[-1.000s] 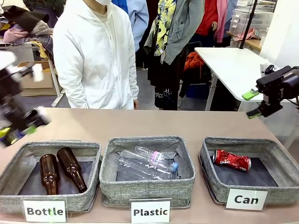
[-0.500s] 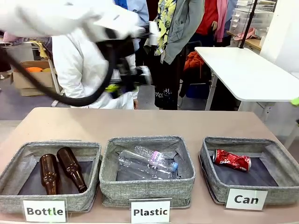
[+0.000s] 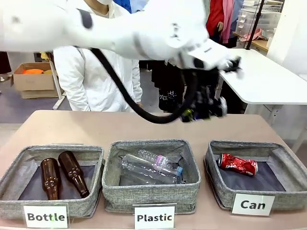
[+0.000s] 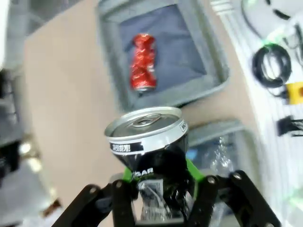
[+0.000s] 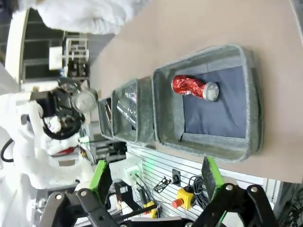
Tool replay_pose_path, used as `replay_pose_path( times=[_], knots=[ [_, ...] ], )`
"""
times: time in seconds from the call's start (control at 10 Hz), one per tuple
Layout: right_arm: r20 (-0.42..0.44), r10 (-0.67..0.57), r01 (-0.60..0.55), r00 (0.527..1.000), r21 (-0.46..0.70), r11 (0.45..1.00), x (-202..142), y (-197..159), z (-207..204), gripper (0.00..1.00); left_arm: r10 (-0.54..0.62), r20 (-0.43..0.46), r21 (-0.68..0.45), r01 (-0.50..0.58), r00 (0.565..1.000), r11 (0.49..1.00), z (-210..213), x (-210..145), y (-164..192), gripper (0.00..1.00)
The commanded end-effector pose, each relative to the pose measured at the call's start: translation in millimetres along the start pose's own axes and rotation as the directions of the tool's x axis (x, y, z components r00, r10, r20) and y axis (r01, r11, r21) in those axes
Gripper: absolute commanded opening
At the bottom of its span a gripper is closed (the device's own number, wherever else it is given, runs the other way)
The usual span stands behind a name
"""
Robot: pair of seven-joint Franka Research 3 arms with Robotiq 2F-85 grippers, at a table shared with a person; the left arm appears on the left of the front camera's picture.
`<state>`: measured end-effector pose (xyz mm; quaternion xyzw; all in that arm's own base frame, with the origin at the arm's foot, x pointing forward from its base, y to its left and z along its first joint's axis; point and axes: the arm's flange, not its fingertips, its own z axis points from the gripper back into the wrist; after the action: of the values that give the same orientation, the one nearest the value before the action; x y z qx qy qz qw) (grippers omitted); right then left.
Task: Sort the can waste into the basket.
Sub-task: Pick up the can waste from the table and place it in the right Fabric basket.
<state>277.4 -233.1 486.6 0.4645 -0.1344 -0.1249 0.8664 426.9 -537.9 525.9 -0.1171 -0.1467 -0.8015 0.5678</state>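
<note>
My left gripper point(image 3: 204, 109) hangs above the table just behind the space between the middle and right baskets, reached across from the left. It is shut on a dark crushed can point(image 4: 147, 137) with a silver top, seen close up in the left wrist view between the green pads. A red crushed can point(image 3: 238, 164) lies in the grey basket point(image 3: 288, 199) labelled "Can". Below the held can, the left wrist view shows that red can point(image 4: 143, 61) and basket point(image 4: 180, 97). My right gripper point(image 5: 155, 170) is open and holds nothing, looking from afar at the basket point(image 5: 253, 94).
A "Plastic" basket point(image 3: 115, 189) with clear bottles stands in the middle and a "Bottle" basket point(image 3: 14, 208) with two brown bottles on the left. A person in a white hoodie point(image 3: 96, 72) stands at the far side. A white table point(image 3: 259, 76) is behind on the right.
My left arm has swung from the far left across the table to the right, carrying the dark can. My right arm has drawn back out of the front view.
</note>
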Motion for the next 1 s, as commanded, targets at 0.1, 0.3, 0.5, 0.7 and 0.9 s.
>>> replay_pose_path(
  times=[0.1,0.3,0.5,0.7,0.9],
  knots=[
    [0.043,0.002,-0.001,0.999,-0.021,1.000,-21.4,-14.5,2.5,1.00,-0.165,-0.018,-0.140,0.161,0.986,0.977,-36.6,62.3,21.9,0.39],
    [0.037,-0.021,0.021,0.999,0.004,1.000,-13.2,-11.0,9.1,1.00,-0.158,0.007,-0.201,0.156,0.987,0.967,-78.7,98.9,12.4,0.39],
    [0.037,-0.021,0.021,0.999,0.004,1.000,-13.2,-11.0,9.1,1.00,-0.100,0.051,-0.161,0.107,0.994,0.981,-97.3,119.7,15.4,0.39],
    [0.037,-0.021,0.021,0.999,0.004,1.000,-13.2,-11.0,9.1,1.00,-0.064,0.056,-0.128,0.071,0.996,0.989,-105.1,123.0,22.7,0.39],
    [0.037,-0.021,0.021,0.999,0.004,1.000,-13.2,-11.0,9.1,1.00,-0.053,0.046,-0.110,0.058,0.998,0.992,-104.9,122.4,27.0,0.39]
  ],
)
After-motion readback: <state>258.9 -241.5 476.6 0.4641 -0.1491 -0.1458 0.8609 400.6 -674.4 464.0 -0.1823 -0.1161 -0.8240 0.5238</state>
